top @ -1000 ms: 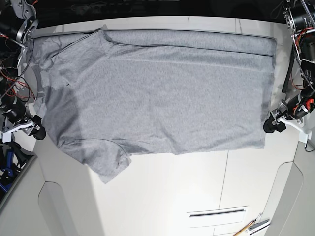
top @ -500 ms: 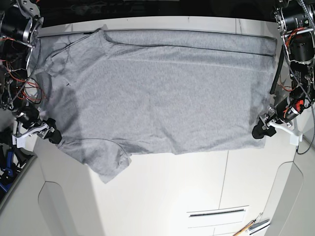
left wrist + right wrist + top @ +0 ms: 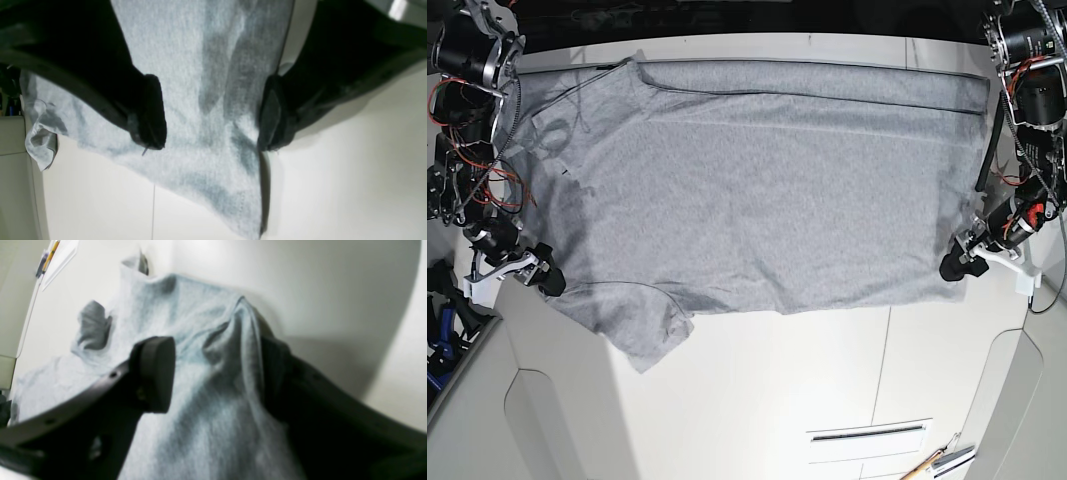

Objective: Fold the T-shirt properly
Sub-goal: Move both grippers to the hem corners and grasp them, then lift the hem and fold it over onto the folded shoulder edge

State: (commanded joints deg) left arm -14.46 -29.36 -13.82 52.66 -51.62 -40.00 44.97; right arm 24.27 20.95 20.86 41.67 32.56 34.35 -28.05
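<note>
The grey T-shirt lies spread flat on the white table, plain side up, neck end at the view's left and hem at the right. A short sleeve sticks out at the near left. My left gripper sits at the near hem corner. In the left wrist view it is open, its black fingers on either side of the grey cloth. My right gripper is at the shirt's near left edge by the sleeve. In the right wrist view it is open with rumpled cloth between the jaws.
A narrow slot is cut in the table near the front. A pencil and small tools lie at the front right. The shirt's far edge runs along the table's back edge. Red wiring hangs on both arms.
My right gripper has moved toward the view's right and nearer, onto the shirt's edge by the sleeve. My left gripper has shifted left onto the hem corner and has since held still.
</note>
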